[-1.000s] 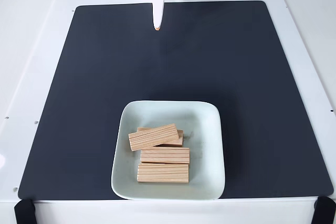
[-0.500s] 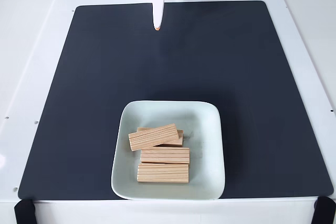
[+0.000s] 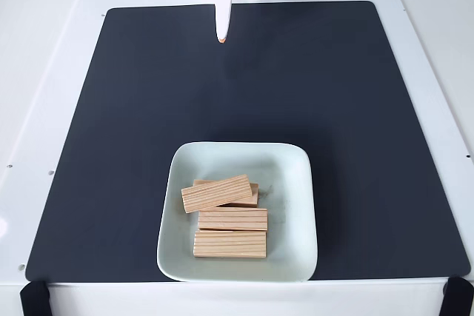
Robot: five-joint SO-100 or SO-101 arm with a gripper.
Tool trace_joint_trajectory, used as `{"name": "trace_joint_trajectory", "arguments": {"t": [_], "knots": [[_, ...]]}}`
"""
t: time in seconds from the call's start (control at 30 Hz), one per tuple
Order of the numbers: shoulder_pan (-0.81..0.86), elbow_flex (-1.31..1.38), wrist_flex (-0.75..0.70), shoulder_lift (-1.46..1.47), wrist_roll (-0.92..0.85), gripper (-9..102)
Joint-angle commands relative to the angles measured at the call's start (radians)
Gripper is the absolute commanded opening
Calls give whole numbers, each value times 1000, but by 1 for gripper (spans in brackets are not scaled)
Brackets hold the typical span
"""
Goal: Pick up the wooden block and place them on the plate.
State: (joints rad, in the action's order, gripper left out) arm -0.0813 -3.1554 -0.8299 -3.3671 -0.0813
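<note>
The pale mint-green plate (image 3: 296, 183) sits near the front edge of the black mat in the fixed view. Several light wooden blocks lie inside it: one tilted block (image 3: 216, 193) rests on top of another (image 3: 253, 196), a third (image 3: 232, 219) lies below them, and one more (image 3: 229, 243) lies nearest the front rim. My white gripper (image 3: 221, 37) hangs at the far edge of the mat, far from the plate, its fingers together in a narrow point with nothing between them.
A black mat (image 3: 148, 109) covers most of the white table (image 3: 37, 72). Black clamps sit at the front corners (image 3: 33, 300) and dark fittings at the back edge.
</note>
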Motion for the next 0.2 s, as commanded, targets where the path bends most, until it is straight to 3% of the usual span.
{"name": "trace_joint_trajectory", "arguments": {"t": [0.0,0.17], "knots": [[2,3,11,-3,-8,-1],[2,3,11,-3,-8,-1]]}}
